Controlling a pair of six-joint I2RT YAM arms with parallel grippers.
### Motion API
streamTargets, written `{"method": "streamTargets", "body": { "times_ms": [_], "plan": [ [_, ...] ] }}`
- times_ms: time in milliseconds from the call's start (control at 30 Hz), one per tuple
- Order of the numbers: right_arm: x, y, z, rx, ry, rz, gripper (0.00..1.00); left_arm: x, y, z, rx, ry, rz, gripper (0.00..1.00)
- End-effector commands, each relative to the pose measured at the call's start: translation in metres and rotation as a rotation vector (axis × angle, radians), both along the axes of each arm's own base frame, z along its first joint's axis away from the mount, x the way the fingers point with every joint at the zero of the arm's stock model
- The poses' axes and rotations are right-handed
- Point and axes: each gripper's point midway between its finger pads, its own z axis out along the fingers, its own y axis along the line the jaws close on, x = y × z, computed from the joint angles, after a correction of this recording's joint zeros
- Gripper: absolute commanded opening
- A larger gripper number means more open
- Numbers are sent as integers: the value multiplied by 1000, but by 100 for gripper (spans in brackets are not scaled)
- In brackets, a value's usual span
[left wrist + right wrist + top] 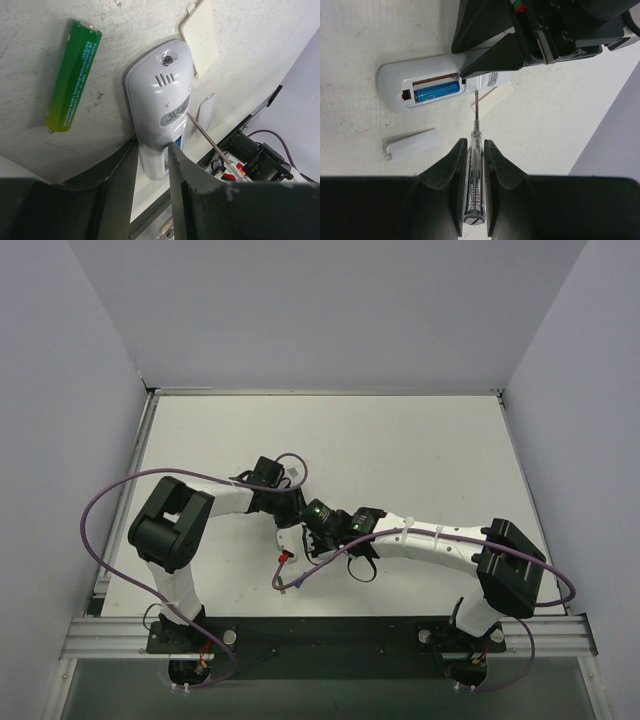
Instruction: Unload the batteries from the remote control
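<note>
Your left tool (pixel 153 145) clamps the remote (pixel 160 90) steady; your right tool (pixel 475 142) grips a screwdriver (pixel 473 180) aimed to pry the blue battery (pixel 436 91).

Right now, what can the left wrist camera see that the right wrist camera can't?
Only the left wrist view shows the green battery, lying loose beside the remote. Only the right wrist view clearly shows the blue battery in the remote's open bay, and the right tool shut on the screwdriver. Both show the white remote, the left tool clamped around it, and the screwdriver's thin tip.
</note>
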Motion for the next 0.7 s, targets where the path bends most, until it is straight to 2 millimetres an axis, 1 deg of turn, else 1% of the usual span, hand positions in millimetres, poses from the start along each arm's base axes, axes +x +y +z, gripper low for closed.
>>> {"method": "streamTargets", "body": {
  "times_ms": [0, 100, 267, 367, 467, 500, 600, 667],
  "plan": [
    [-10, 0, -12, 37, 78, 19, 0, 4, 1, -10, 47, -12, -7, 39],
    [-11, 1, -5, 62, 79, 3, 0, 6, 0, -5, 31, -29, -13, 39],
    [-14, -4, 20, 86, 72, -1, 0, 12, -7, 11, -25, -75, -35, 39],
    [-19, -6, 32, 111, 84, 5, 0, 16, -10, 18, -57, -89, -43, 41],
    [-24, -12, 31, 84, 105, -10, 0, 20, -13, 24, -71, -106, -52, 42],
    [-24, -12, 34, 83, 107, -15, 0, 21, -14, 25, -73, -108, -54, 42],
    [-26, -15, 32, 55, 114, -38, 0, 21, -14, 23, -72, -105, -58, 42],
    [-23, -13, 35, 59, 104, -65, 0, 21, -15, 22, -72, -102, -56, 42]
  ]
}}
